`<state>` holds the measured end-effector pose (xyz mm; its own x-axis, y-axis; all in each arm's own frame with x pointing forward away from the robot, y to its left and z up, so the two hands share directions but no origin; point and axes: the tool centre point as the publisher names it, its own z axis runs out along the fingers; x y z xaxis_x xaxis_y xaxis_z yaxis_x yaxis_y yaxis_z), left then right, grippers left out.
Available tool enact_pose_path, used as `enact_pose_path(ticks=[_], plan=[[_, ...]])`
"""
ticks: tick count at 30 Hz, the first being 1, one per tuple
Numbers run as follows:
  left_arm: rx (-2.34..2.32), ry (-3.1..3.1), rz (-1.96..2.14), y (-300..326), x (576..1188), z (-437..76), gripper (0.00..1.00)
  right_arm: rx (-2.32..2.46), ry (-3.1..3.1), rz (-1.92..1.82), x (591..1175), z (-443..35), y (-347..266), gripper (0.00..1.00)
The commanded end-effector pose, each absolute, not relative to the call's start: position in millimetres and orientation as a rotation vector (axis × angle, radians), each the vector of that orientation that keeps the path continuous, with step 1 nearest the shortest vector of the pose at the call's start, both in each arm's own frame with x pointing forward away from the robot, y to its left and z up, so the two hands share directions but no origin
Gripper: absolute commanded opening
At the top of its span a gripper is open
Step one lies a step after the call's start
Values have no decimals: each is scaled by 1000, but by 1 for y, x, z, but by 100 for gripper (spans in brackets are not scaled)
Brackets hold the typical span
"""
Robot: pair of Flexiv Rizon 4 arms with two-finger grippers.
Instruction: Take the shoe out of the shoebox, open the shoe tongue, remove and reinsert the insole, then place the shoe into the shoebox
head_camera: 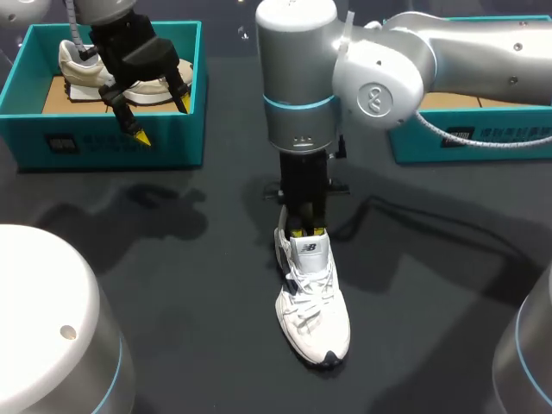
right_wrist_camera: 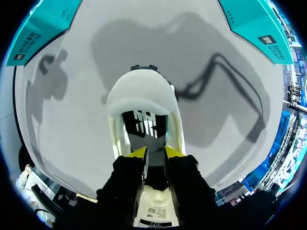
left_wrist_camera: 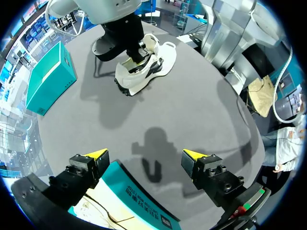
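A white shoe point(head_camera: 315, 310) lies on the dark table in the middle, toe toward the front edge. My right gripper point(head_camera: 308, 231) points down into its opening, just behind the tongue point(head_camera: 310, 250). In the right wrist view the gripper point(right_wrist_camera: 156, 152) has its yellow tips a narrow gap apart over the dark insole point(right_wrist_camera: 144, 125), with the heel collar point(right_wrist_camera: 139, 93) ahead. I see nothing pinched between them. My left gripper point(head_camera: 162, 121) hangs wide open above the front wall of the teal shoebox point(head_camera: 112, 142), which holds a beige shoe point(head_camera: 86, 73). It holds nothing point(left_wrist_camera: 145, 155).
A second teal box point(head_camera: 470, 138) stands at the back right under my right arm, with a coiled cable running over it. The white robot bases point(head_camera: 43, 328) fill both front corners. Dark table lies bare around the white shoe point(left_wrist_camera: 148, 67).
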<state>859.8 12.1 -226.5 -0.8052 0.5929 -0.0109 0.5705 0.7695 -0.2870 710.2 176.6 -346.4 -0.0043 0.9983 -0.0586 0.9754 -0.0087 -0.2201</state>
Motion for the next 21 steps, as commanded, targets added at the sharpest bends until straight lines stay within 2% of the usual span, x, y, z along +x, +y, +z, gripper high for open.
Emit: enact_pose_path(ticks=[1,11,21], plan=[[-949,-2879,424,12,860,-226,100,-2114,-2141,342,712,-342,186,26],[-949,-2879,424,12,860,-226,100,-2041,-2179,359,703,-336,186,35],[-949,-2879,424,12,860,-226,100,-1981,-2221,337,696,-333,177,36]])
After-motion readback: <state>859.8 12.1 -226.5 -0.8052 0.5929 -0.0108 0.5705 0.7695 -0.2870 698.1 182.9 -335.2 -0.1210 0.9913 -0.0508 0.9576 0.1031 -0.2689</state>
